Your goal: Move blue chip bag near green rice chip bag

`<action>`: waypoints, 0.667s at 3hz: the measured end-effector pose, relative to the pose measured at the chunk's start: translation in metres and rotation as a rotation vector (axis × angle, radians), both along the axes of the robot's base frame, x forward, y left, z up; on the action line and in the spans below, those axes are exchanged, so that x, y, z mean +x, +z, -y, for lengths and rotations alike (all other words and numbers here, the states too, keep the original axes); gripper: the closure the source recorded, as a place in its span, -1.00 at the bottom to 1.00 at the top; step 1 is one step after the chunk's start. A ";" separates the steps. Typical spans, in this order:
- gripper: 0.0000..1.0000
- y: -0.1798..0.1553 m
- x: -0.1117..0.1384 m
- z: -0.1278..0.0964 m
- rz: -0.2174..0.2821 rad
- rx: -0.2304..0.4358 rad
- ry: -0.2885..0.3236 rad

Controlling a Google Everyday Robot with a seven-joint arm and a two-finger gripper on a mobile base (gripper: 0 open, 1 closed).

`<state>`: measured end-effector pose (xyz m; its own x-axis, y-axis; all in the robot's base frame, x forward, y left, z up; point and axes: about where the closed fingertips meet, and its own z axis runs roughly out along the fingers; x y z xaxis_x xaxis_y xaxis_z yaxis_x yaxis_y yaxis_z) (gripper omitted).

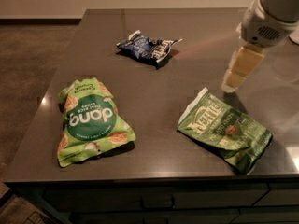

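The blue chip bag (148, 48) lies on the dark table (159, 139) at the far middle, crumpled, with white lettering. The green rice chip bag (91, 120) with a dark green "dang" circle lies at the front left, far from the blue bag. My gripper (233, 82) hangs from the white arm at the upper right, pointing down and left over the table. It is well to the right of the blue bag and just above the far end of the Kettle bag. It holds nothing that I can see.
A flatter green Kettle bag (224, 129) lies at the front right, just below the gripper. The table's left and front edges drop to a brown floor (32, 59). Drawers run below the front edge.
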<state>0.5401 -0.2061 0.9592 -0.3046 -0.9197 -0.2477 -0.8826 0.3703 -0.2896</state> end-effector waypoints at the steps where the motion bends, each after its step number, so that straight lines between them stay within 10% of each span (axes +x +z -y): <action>1: -1.00 -0.009 0.048 -0.008 0.013 0.061 -0.054; 2: -1.00 -0.016 0.095 -0.032 0.022 0.163 -0.073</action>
